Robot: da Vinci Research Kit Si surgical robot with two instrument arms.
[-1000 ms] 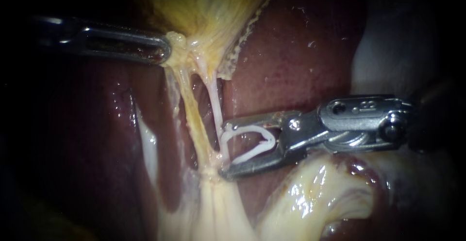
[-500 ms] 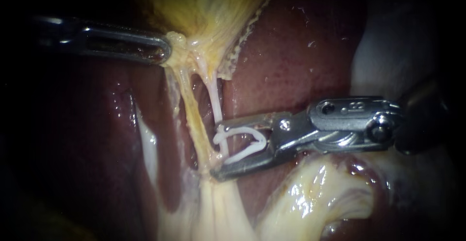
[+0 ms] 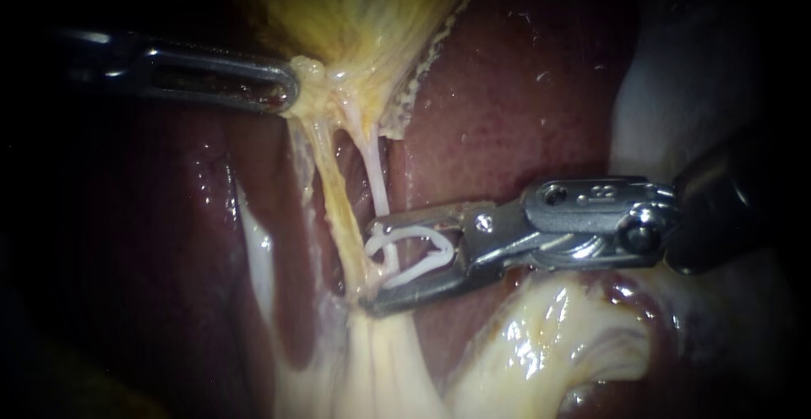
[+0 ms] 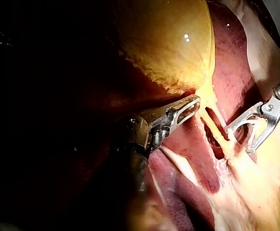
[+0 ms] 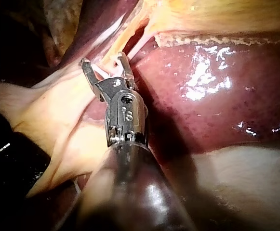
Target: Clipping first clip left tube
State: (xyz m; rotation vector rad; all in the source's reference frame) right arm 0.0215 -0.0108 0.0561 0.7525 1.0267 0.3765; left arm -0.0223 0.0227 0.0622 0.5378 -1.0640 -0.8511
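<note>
My left instrument [image 3: 285, 89] comes in from the left, its jaws shut on the yellow neck of the gallbladder [image 3: 355, 13], holding it taut. Two strands run down from there: a thicker yellow left tube [image 3: 331, 199] and a thin white right tube [image 3: 375, 178]. My right instrument [image 3: 369, 260] holds an open white clip [image 3: 422, 250] between its spread jaws. The thin white tube crosses inside the clip's mouth. The jaw tips reach the edge of the yellow tube. In the left wrist view my left instrument [image 4: 188, 107] grips the gallbladder's edge, with the right instrument [image 4: 239, 140] ahead of it.
Dark red liver [image 3: 507, 89] lies behind and to the right of the tubes. Pale, glistening fatty tissue [image 3: 549, 343] bulges just below the right instrument's jaws. In the right wrist view the right instrument [image 5: 103, 60] points at the tubes, liver [image 5: 212, 110] beside it.
My right instrument has slid left with the open clip, so the thin white tube now sits deeper in the clip and the tips reach the yellow tube. The left instrument has held still.
</note>
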